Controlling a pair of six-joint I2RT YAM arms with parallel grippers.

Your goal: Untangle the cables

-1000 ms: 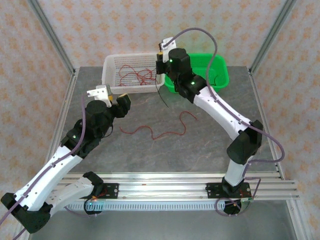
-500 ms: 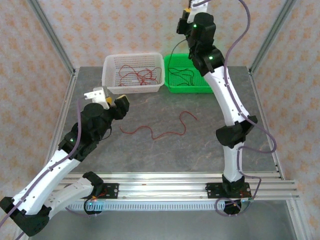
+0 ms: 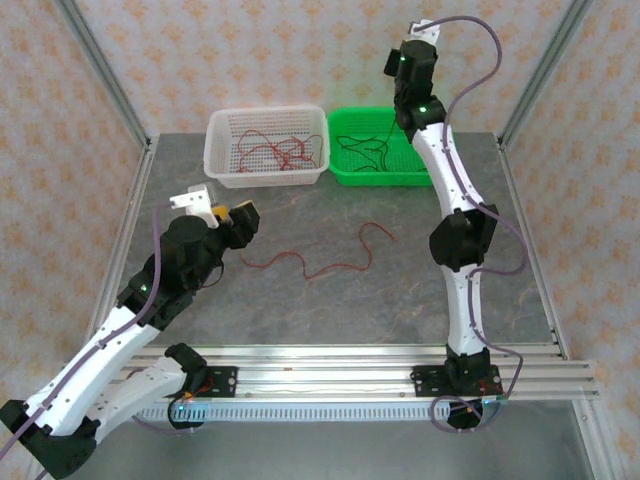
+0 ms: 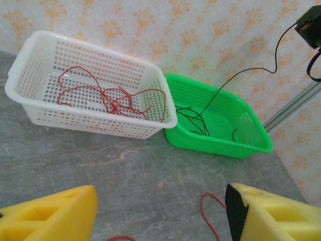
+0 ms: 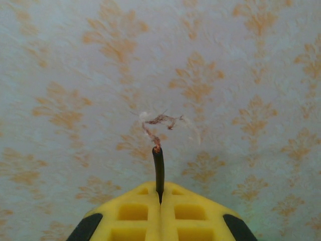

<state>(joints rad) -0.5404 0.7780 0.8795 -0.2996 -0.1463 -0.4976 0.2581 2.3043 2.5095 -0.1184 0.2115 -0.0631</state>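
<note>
Closest to us, the metal rail [image 3: 330, 372] runs along the near edge of the tabletop [image 3: 330, 315]. The grey top just past it is bare, with wide room to move. The left fingers [image 3: 220, 210] hang high over the left side, spread wide and holding nothing. To their right a loose red wire [image 3: 322, 264] lies in wiggles on the middle of the tabletop, apart from both baskets. In the left wrist view a bit of it shows between the yellow fingers, and the rest is cut off at the bottom edge.

Farther back, the white basket [image 3: 262, 181] and the green basket [image 3: 385, 180] stand side by side at the far edge, touching. A knot of red wires [image 3: 277, 150] lies in the white one, and some black wires [image 3: 372, 150] lie in the green one.

High over the green basket, the right fingers [image 5: 159, 201] are pressed tight on one black wire [image 5: 158, 165]. Its frayed tip pokes out toward the wall [image 5: 241, 75]. The wire hangs in a long curve down into the green basket. From above it is so thin we can hardly follow it, and we cannot tell where its low end lies among the others. Slanted metal posts [image 3: 105, 70] close in the back corners.
</note>
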